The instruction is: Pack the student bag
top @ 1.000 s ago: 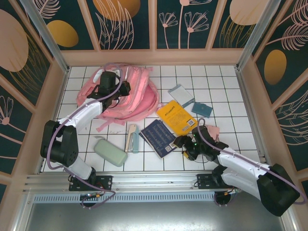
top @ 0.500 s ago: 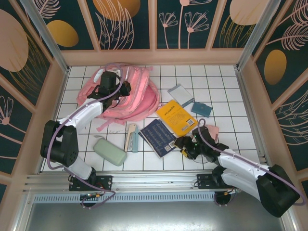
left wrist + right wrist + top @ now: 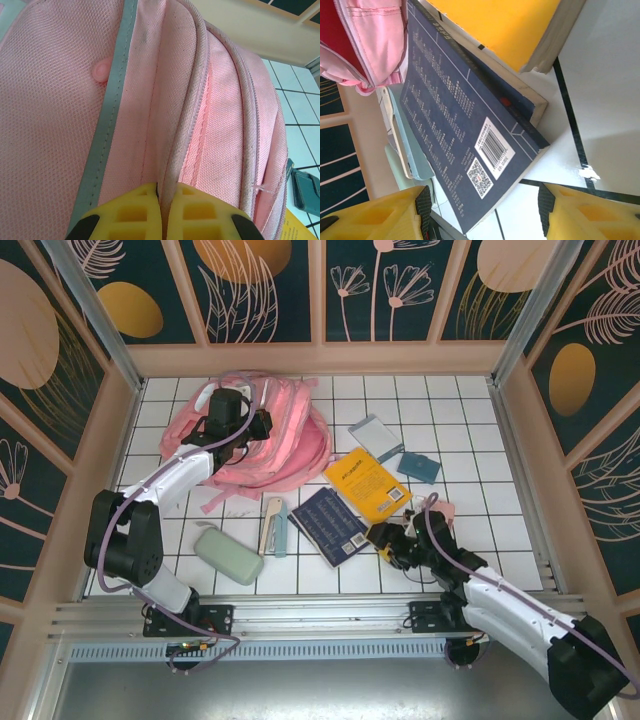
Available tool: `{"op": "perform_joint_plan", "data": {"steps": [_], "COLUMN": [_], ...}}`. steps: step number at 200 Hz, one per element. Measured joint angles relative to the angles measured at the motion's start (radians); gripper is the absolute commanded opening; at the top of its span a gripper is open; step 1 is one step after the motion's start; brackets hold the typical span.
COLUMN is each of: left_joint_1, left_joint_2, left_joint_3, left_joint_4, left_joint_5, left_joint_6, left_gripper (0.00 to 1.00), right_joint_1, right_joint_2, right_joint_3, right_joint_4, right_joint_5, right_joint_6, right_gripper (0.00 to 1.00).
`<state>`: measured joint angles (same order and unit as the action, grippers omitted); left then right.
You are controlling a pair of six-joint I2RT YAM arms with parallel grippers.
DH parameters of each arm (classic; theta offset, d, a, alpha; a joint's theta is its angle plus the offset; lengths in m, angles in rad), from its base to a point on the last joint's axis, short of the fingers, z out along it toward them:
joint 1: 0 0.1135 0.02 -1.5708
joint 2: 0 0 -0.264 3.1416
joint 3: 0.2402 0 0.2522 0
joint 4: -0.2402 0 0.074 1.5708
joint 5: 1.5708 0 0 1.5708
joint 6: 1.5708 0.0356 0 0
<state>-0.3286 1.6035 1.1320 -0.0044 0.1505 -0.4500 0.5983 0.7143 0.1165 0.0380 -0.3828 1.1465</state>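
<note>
Your view: white tiled tabletop (image 3: 480,420), dark grout; teal wall panels (image 3: 262,300) with peach floral prints on three sides; metal rail (image 3: 320,613) nearest.

Pink student bag (image 3: 270,440) among navy, yellow and green on a white-tiled table (image 3: 480,430).
The bag is soft pink mesh weave with a pale grey strip (image 3: 107,130) and a deeper pink lining along its zip. The tiles are white with dark grout lines. One book (image 3: 328,525) is navy with fine white print, a white barcode label and a QR square. The book (image 3: 368,484) beside it is bright yellow with dark lettering. A case (image 3: 229,556) is pale sage green and a pouch (image 3: 419,467) is dull teal. The walls (image 3: 260,290) are dark teal with orange and peach discs and pale line-drawn flowers. Both the left gripper (image 3: 162,200) and right gripper (image 3: 482,205) have yellow fingers.
</note>
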Motion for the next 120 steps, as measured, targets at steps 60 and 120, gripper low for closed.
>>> {"op": "perform_joint_plan", "data": {"steps": [60,120], "left_joint_1": [0.0,0.0], "left_joint_2": [0.0,0.0], "left_joint_3": [0.0,0.0], "left_joint_4": [0.0,0.0], "left_joint_5": [0.0,0.0], "left_joint_6": [0.0,0.0], "left_gripper": [0.0,0.0], "right_joint_1": [-0.017,-0.021], "right_joint_2": [0.159,0.239], "right_joint_3": [-0.002,0.006], "right_joint_4": [0.118,0.175], "right_joint_5": [-0.016,-0.025], "right_joint_6": [-0.009,-0.015], "right_gripper": [0.59,0.58]}}
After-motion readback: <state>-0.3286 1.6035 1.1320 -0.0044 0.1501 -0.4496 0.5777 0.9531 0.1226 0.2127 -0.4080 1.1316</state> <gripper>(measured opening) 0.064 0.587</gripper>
